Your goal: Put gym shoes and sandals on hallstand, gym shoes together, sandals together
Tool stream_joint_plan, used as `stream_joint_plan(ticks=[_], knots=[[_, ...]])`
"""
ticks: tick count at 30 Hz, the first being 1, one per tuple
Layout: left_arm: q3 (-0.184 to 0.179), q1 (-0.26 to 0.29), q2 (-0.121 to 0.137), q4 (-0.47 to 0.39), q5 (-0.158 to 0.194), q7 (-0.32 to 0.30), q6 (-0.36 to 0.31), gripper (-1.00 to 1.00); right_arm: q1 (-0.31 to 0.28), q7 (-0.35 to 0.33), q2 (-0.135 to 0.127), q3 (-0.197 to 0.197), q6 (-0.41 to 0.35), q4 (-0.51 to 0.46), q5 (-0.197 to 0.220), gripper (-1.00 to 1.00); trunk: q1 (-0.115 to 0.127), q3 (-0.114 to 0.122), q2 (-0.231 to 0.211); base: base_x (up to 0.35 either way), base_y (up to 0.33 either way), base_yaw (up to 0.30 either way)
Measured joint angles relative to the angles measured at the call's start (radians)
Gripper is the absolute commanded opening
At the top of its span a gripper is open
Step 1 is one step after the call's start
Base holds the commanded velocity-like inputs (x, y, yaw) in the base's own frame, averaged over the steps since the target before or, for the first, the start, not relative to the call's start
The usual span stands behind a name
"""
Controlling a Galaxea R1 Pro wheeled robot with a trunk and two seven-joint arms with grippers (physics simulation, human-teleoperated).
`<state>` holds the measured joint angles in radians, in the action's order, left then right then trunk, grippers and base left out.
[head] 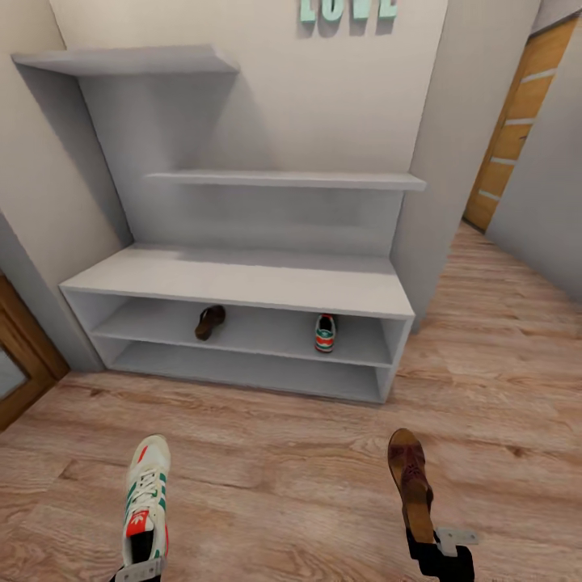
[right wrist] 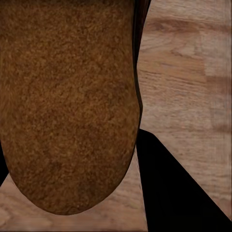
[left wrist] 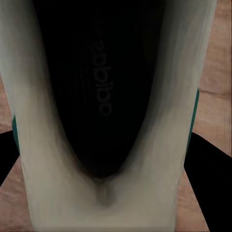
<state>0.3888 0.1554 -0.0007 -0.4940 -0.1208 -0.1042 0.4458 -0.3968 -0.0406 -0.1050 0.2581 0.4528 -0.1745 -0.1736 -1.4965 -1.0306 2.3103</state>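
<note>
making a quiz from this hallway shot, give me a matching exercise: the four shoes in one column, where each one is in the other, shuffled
Things:
1. sneaker with the laces showing
2. sandal with the strap showing
3. other sneaker
4. other sandal

Places:
A. rack's middle shelf, left part
B. held in the left claw, over the floor
C. rack's middle shelf, right part
D. held in the right claw, over the floor

Pairs: 1-B, 2-D, 3-C, 4-A

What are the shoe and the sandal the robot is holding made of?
The gym shoe looks like smooth white leather or imitation, with fabric laces. The sandal looks like brown leather; close up, its insole is grainy and matte, perhaps suede.
</note>
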Motion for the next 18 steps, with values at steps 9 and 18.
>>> stream_joint_plan(ticks=[9, 18], knots=[[0.0, -0.001, 0.0, 0.0, 0.0, 0.0, 0.0, -1.0, 0.0, 0.0, 0.0, 0.0, 0.0, 0.0, 0.0, -1.0, 0.0, 0.002, 0.0, 0.0, 0.0, -0.268], [0.0, -0.001, 0.0, 0.0, -0.001, 0.0, 0.0, -1.0, 0.0, 0.0, -0.001, 0.001, 0.001, 0.0, 0.001, -1.0, 0.0, 0.004, 0.0, 0.0, 0.0, -0.101]])
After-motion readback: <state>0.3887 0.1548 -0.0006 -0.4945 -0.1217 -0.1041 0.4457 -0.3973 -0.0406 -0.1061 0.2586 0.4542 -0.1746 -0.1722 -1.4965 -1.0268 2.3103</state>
